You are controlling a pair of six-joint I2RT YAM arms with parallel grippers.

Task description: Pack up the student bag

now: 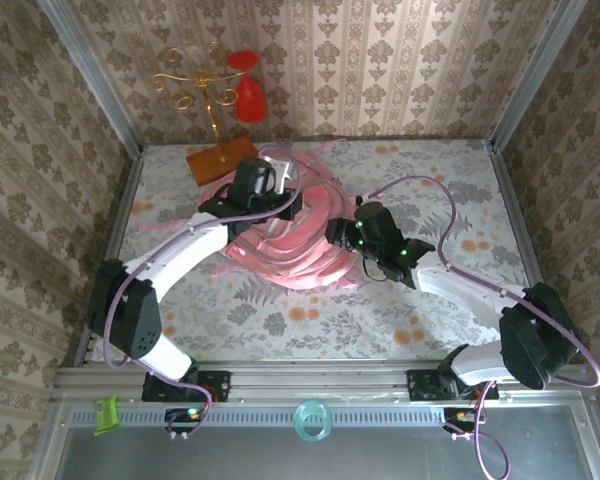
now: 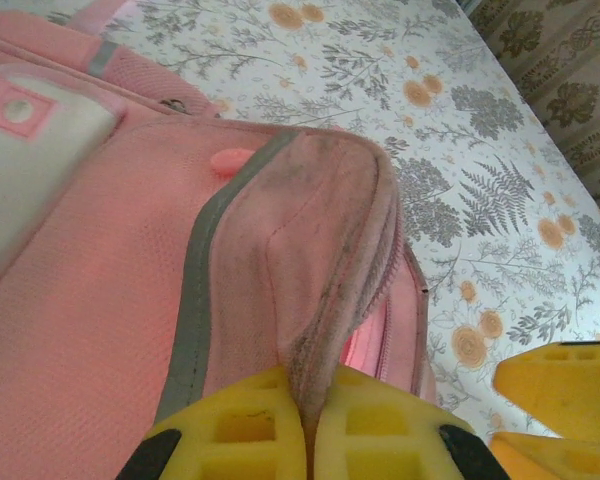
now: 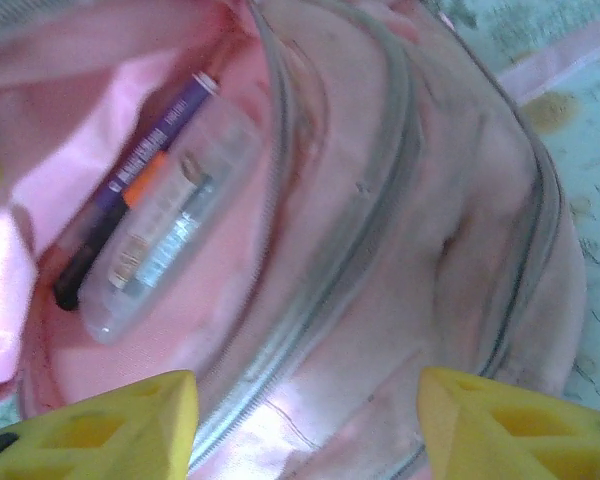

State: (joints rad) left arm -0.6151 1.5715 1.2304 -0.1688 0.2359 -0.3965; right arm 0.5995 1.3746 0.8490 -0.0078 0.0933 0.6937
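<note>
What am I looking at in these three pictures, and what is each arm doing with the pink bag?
Two robot arms are bolted at the table's near edge. The overhead picture looks down from behind them; the other two come from a camera on each wrist. On the flowered table lies the student bag, a soft pink backpack. The left tool is shut, pinching a fold of fabric at the bag's edge. The right tool is open and holds nothing; it is above the bag's opening, where a purple pen and a clear case lie inside. A wooden block sits at the far edge.
</note>
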